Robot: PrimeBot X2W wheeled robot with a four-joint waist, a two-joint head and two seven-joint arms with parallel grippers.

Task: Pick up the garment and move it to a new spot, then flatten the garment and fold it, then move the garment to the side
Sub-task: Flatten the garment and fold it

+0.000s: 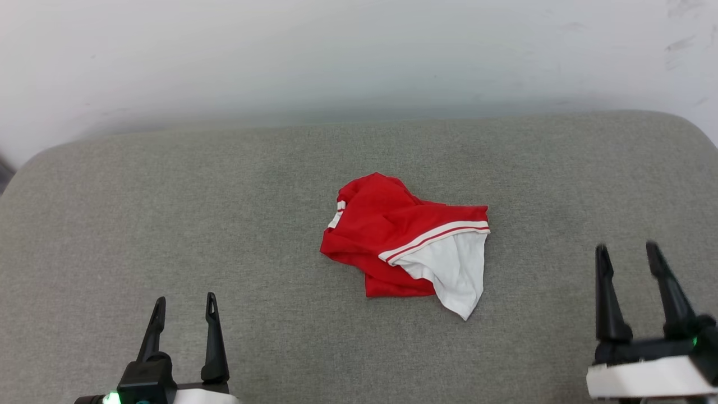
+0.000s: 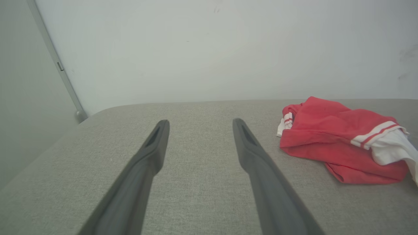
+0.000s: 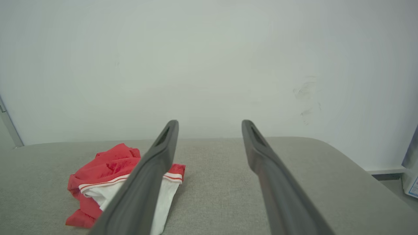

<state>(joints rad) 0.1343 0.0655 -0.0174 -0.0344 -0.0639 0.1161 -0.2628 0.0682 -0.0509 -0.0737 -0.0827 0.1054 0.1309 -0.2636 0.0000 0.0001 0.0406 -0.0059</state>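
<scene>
1. the garment lies crumpled near the middle of the grey cushion, red cloth bunched up, a white sleeve with striped trim spilling toward me
2. my left gripper sits at the lower left, jaws spread wide with nothing between them, well apart from the garment
3. my right gripper sits at the lower right, jaws likewise released and empty, clear of the garment
4. in the left wrist view the garment lies right of the fingers; in the right wrist view it lies left, partly behind one finger
5. a pale wall stands behind the cushion
</scene>
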